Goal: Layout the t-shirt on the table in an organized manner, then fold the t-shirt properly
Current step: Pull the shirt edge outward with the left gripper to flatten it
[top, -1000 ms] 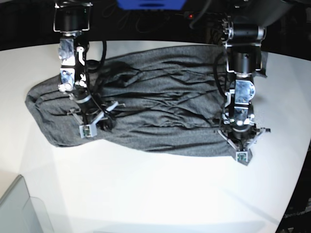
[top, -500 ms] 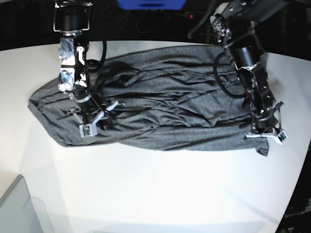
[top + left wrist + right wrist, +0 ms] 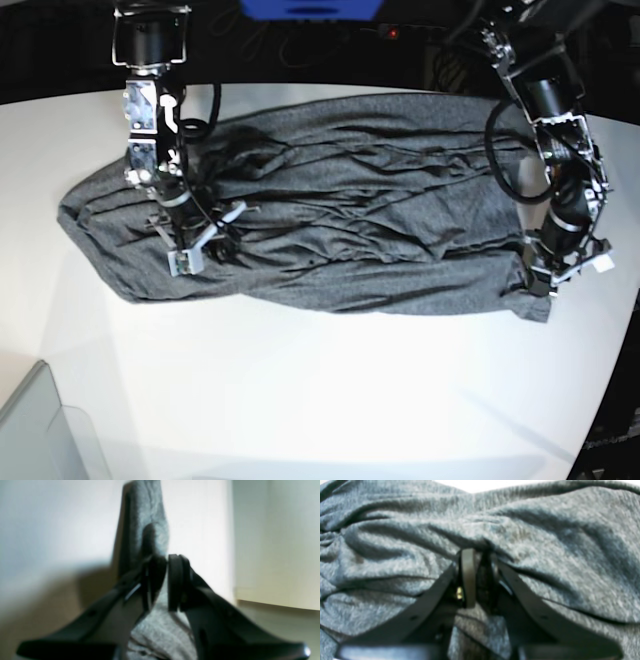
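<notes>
The dark grey t-shirt (image 3: 340,230) lies bunched and wrinkled across the white table (image 3: 330,400), stretched left to right. My right gripper (image 3: 190,255) is at the shirt's left part, shut on a fold of the cloth; in the right wrist view the gripper (image 3: 478,577) pinches the t-shirt (image 3: 545,542). My left gripper (image 3: 545,280) is at the shirt's lower right corner near the table's right edge, part open at the cloth. In the left wrist view the gripper (image 3: 166,580) is at a narrow strip of t-shirt (image 3: 147,517) on the table (image 3: 62,530).
A translucent grey bin corner (image 3: 40,430) sits at the front left. The table's curved edge (image 3: 615,330) runs close behind the left gripper. Dark equipment and cables stand behind the table at the back.
My left arm has swung to the right and back, pulling the shirt's lower right corner toward the table's right edge. My right gripper has shifted slightly back with the cloth in it.
</notes>
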Available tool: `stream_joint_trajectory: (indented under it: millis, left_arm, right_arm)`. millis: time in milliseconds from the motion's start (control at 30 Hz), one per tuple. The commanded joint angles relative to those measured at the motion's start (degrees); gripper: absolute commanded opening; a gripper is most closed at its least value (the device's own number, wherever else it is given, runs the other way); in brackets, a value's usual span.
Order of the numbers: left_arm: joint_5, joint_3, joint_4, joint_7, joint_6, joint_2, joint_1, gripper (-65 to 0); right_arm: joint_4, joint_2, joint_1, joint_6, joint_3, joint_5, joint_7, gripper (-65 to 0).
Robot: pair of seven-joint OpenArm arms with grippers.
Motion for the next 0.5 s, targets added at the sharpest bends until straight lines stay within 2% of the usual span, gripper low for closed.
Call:
stream_joint_trajectory:
  millis: [0, 100, 200, 467]
  left_arm:
    - [-3.74, -0.12, 1.06, -0.64, -0.9, -1.17, -0.14, -54.4]
    - [-10.51, -0.12, 1.06, -1.17, -0.9, -1.87, 2.06, -54.3]
    - [-14.73, -1.0, 1.32, -1.25, -0.9, -2.93, 4.52, -54.3]
    - [-14.64, -7.68, 1.59, -0.64, -0.9, -3.37, 9.62, -54.2]
  right_arm:
    - [0.42, 0.11, 0.83, 0.55, 0.02, 0.44, 0.62, -58.1]
    - [0.42, 0.11, 0.83, 0.55, 0.02, 0.44, 0.62, -58.1]
    - [0.42, 0.11, 0.83, 0.55, 0.02, 0.44, 0.62, -58.1]
    - [0.86, 0.11, 0.83, 0.55, 0.37, 0.44, 0.62, -58.1]
